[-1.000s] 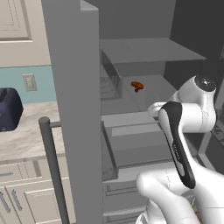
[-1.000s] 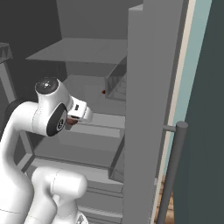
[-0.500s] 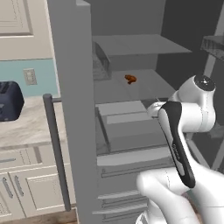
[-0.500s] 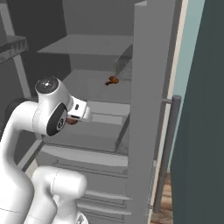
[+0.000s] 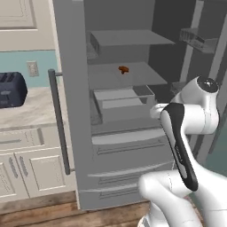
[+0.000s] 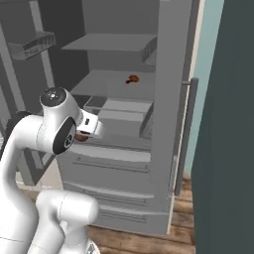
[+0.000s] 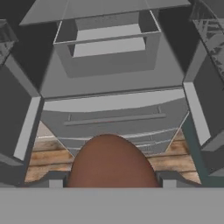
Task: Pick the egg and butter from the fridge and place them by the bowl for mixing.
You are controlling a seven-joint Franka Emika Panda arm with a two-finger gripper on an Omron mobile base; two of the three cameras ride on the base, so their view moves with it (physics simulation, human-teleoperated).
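Observation:
In the hand view a reddish-brown egg (image 7: 113, 162) sits between my gripper's (image 7: 112, 180) two dark fingertips, which are shut on it. From the right base view the gripper (image 6: 83, 137) hangs in front of the open grey fridge (image 6: 168, 99), at the height of its pulled-out middle drawer (image 6: 121, 110), with a sliver of the egg (image 6: 79, 139) showing under the hand. In the left base view my arm stands before the fridge (image 5: 71, 88). The butter and the bowl are out of view.
An orange-brown lumpy item (image 5: 123, 69) lies on the fridge's middle shelf. The left door's bar handle (image 5: 60, 119) juts out beside a counter (image 5: 26, 113) with a dark toaster (image 5: 11, 90). Another dark door (image 6: 228, 124) stands close on the right. Wood floor lies below.
The whole picture has shifted: the base has backed away from the fridge, which now looks smaller and farther. The egg stays in the gripper and the arm keeps its pose.

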